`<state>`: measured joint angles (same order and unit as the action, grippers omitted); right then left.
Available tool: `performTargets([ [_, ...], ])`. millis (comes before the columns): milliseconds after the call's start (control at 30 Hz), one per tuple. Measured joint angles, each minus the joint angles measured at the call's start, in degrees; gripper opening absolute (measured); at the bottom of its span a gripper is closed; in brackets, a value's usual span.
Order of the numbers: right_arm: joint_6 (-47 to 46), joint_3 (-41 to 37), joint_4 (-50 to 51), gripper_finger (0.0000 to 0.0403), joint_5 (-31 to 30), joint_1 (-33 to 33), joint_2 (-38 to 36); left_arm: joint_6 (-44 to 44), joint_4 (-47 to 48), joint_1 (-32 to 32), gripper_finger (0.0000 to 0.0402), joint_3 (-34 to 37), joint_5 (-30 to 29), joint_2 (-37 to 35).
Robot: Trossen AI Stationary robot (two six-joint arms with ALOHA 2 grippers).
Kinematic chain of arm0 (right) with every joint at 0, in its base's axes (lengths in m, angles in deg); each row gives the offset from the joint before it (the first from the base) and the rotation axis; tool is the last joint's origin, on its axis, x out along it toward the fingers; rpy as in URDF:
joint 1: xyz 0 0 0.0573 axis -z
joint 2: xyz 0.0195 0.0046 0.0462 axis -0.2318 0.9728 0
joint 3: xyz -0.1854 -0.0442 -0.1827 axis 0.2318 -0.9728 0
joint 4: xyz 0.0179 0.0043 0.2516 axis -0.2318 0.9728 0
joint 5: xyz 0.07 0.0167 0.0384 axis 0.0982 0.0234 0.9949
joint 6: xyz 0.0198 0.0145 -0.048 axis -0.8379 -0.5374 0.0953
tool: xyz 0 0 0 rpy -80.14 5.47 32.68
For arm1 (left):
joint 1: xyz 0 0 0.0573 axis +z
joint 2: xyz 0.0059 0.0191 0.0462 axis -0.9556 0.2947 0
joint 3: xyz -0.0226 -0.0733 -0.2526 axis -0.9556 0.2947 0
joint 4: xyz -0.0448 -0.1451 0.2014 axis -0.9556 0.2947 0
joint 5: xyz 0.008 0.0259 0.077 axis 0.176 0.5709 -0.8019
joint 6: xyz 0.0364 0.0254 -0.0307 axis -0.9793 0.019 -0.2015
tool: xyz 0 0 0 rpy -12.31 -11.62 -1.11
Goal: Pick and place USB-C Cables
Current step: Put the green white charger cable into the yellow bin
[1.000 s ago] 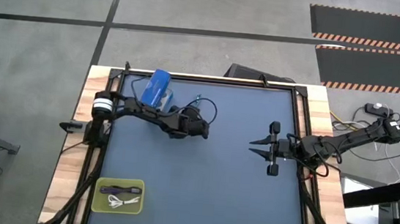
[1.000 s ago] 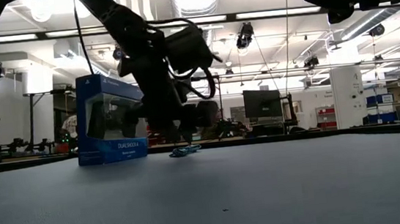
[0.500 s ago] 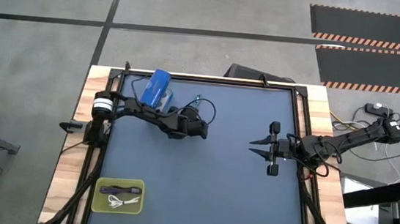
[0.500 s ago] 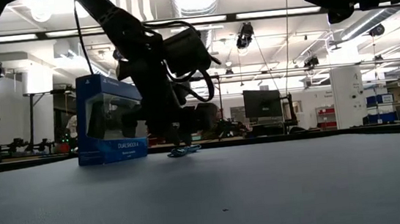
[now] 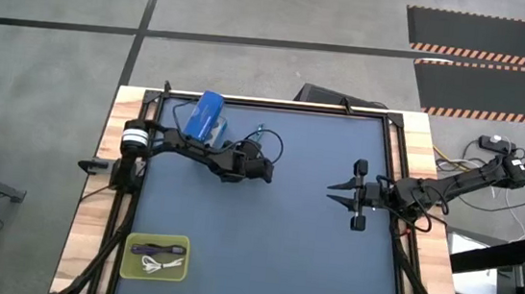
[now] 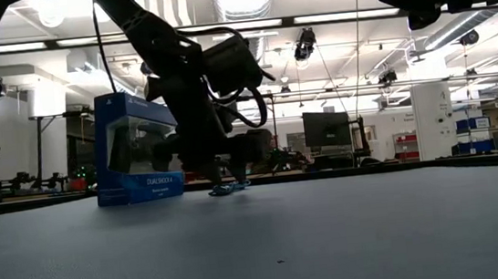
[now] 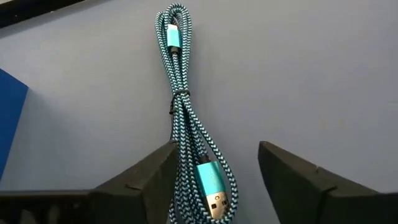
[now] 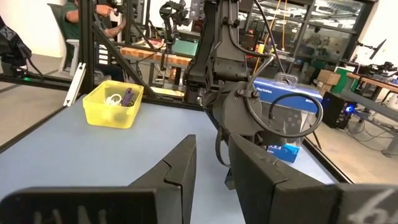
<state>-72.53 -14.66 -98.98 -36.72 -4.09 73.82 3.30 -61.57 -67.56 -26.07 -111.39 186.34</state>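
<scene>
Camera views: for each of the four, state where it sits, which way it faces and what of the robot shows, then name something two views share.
High view: above the table, facing straight down; both arms, left gripper, right gripper, yellow tray.
Low view: table height, facing level across; the left arm comes down beside the blue box.
Left wrist view: faces the teal cable between its open fingers.
Right wrist view: faces across the table at the left arm.
Shared: high and right wrist views both show the tray and box.
</scene>
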Motion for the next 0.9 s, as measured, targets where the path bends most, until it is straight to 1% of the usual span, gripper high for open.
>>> performTargets([
  [67,-0.06,0.00,0.08,0.0086,0.00,0.00,0.00,0.00,0.02,0.00,0.0215,0.02,0.00,0.00],
  [167,-0.08,0.00,0.37,0.0086,0.00,0.00,0.00,0.04,-0.02,0.00,0.0218,0.02,-0.04,0.27],
  [467,0.05,0.00,0.59,0.0086,0.00,0.01,0.00,1.73,-1.17,-0.08,0.0194,-0.24,-0.50,3.15],
  [633,0.07,0.00,0.78,0.0086,0.00,0.00,0.00,1.63,-1.49,-0.13,0.0160,-0.24,-0.17,3.17],
  [900,0.00,0.00,0.78,0.0086,0.00,0.01,0.00,1.58,-1.78,-0.04,0.0073,-0.21,0.17,2.99],
])
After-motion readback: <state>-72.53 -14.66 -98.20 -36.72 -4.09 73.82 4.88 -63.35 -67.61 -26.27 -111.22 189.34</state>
